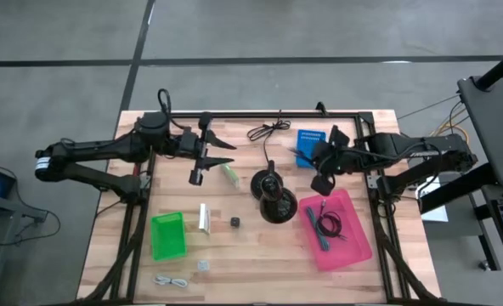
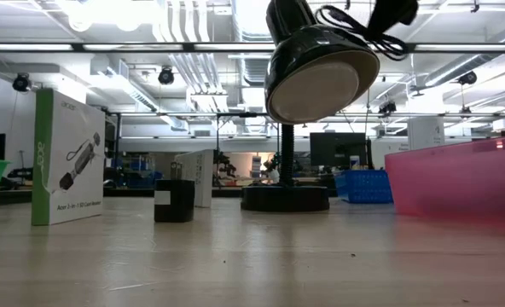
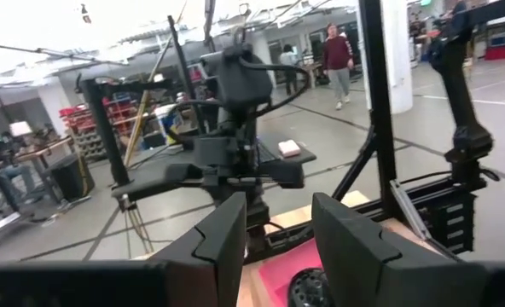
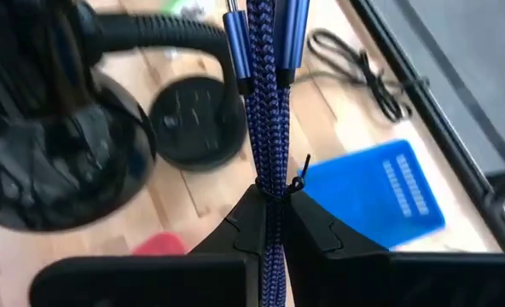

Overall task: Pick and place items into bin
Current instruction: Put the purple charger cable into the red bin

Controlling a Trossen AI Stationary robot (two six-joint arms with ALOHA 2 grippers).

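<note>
My right gripper (image 4: 269,230) is shut on a bundled blue braided cable (image 4: 268,111) above the table's far right part, beside the blue basket (image 1: 311,140). Plugs (image 4: 265,21) at the cable's free end point away from the fingers. My left gripper (image 1: 222,151) hovers open over the far left part with nothing between its fingers (image 3: 223,247). On the table lie a black cable (image 1: 268,130), a green and white packet (image 1: 228,174), a white box (image 1: 205,217), a black cube (image 1: 234,222) and a small pale cable (image 1: 173,280). The pink bin (image 1: 353,242) holds a coiled black cable (image 1: 326,223). My right gripper pinches the blue cable bundle between its two fingers just behind the black tie (image 4: 297,183), at the end away from the plugs. The fingers slant downward and lie along the bundle. The bundle sticks straight out past the fingertips, lifted clear of the table.
A black round-based stand (image 1: 273,197) with a lamp head stands mid-table between the arms, close to the pink bin. A green bin (image 1: 168,235) sits near left. A black frame rail (image 1: 260,114) runs along the far edge. People walk in the room behind.
</note>
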